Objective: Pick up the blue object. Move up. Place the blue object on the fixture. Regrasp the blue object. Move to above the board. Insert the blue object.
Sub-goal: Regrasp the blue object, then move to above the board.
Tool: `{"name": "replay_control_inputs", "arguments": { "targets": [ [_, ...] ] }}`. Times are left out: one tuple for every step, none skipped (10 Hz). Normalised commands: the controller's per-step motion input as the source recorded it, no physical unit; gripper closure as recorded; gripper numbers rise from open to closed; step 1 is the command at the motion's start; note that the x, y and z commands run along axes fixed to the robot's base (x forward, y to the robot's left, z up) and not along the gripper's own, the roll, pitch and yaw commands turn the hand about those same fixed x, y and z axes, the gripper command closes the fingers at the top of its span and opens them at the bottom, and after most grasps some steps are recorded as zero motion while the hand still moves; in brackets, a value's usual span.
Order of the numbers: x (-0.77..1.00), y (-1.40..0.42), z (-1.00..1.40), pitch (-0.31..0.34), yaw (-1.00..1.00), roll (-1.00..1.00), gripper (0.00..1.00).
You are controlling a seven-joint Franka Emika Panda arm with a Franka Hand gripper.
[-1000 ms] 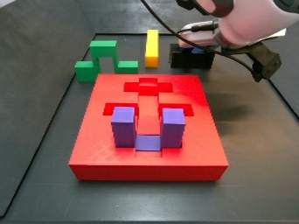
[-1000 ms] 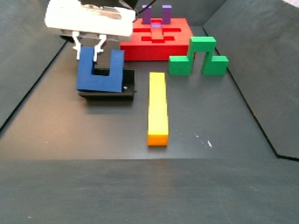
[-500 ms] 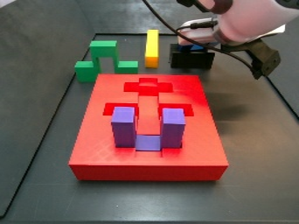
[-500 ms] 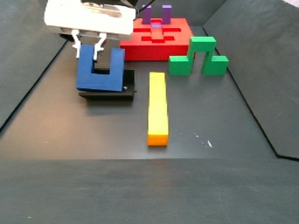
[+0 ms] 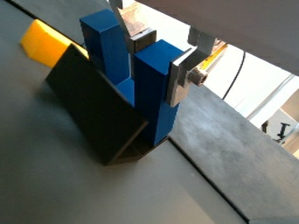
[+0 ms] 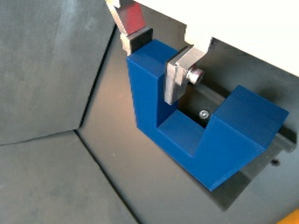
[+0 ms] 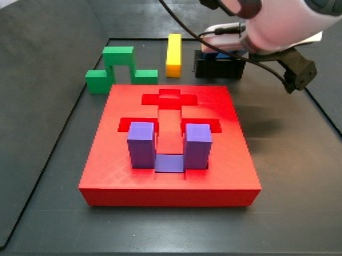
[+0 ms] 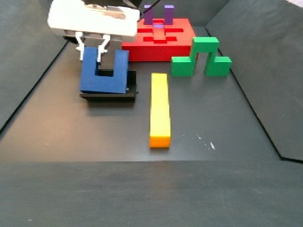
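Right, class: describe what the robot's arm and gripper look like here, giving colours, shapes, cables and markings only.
The gripper has a white boxy body in a side view, with two thin fingers hanging below it. In a wrist view the fingers are flat silver plates with dark pads, fixed with screws. In a side view the arm is rounded, white and pale grey, with black cables looping beside it. No markings are readable.

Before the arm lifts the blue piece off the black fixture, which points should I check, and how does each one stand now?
1. Blue object sits on the fixture, prongs up: ok.
2. Gripper straddles one prong, a finger on each side: ok.
3. Pads pressed firmly on the prong: cannot tell.
4. Free U-shaped recess on the board: cannot tell; a purple block fills the near one.
5. Yellow bar and green block lie apart from the fixture: ok.
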Motion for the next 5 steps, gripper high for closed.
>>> {"name": "replay_control_inputs", "arguments": {
  "targets": [
    [0.0,0.0,0.0,0.0,0.0,0.0,1.0],
    [0.0,0.0,0.0,0.0,0.0,0.0,1.0],
    [0.0,0.0,1.4,0.0,0.0,0.0,1.0],
    [0.01,-0.03,1.4,-0.007,0.06,-0.03,1.0],
    [-0.01,-0.03,1.4,-0.009,0.05,-0.05,1.0]
  ]
}}
